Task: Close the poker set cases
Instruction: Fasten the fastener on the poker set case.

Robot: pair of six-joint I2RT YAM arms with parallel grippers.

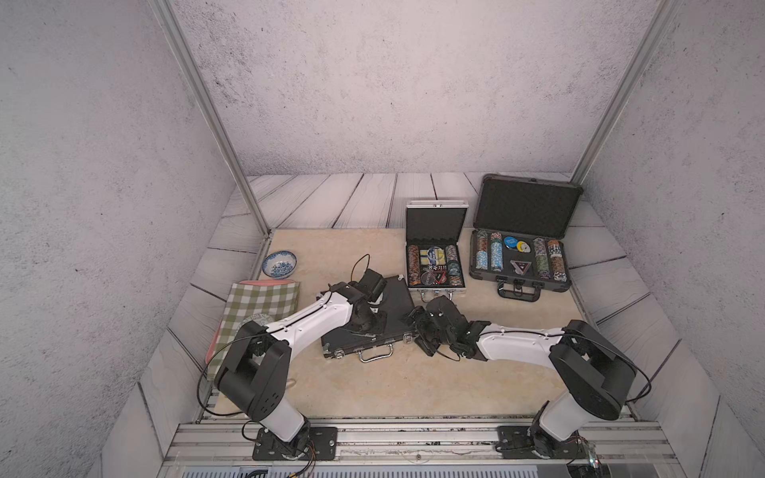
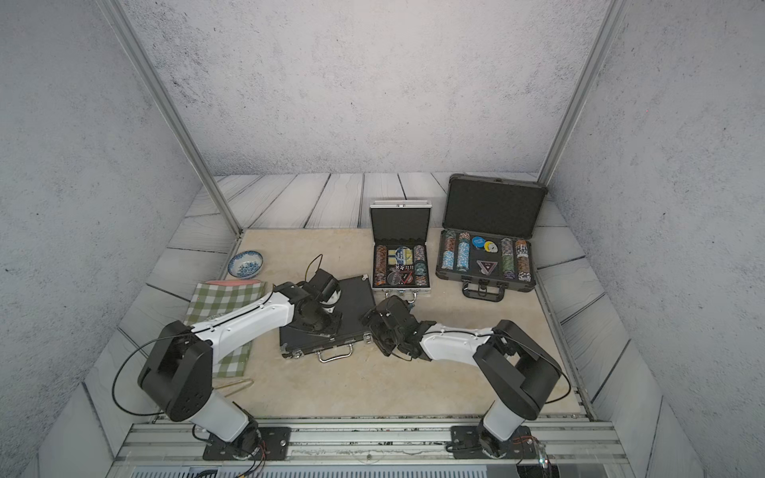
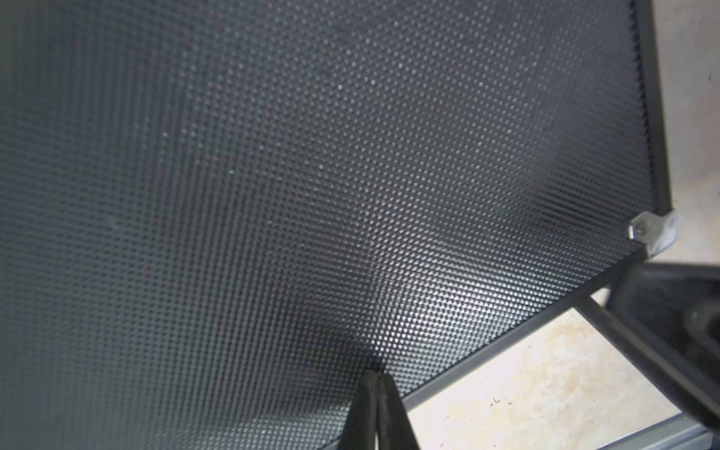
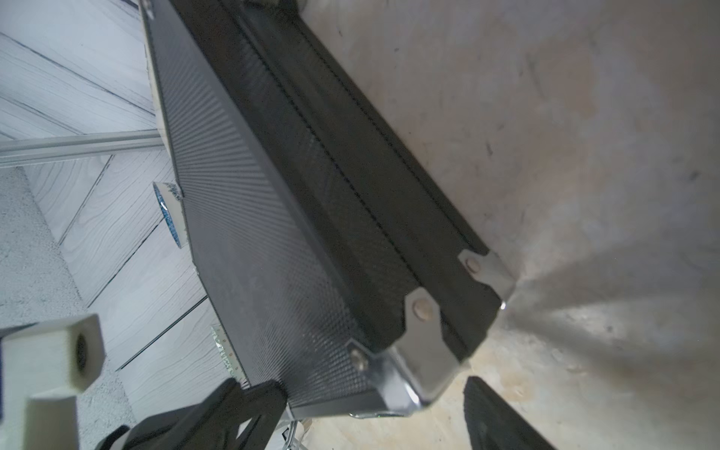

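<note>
Left claw (image 3: 375, 376) sits together on the closed, dimpled black case (image 3: 311, 195); right claw (image 4: 372, 385) gapes.

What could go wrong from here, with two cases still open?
The left gripper, fingers shut, presses the black case near its lid's edge; it could slip off or shove the case. The right gripper, fingers open, straddles the metal corner and might snag. The silver case stands open beyond that arm: a knock could spill chips.
</note>
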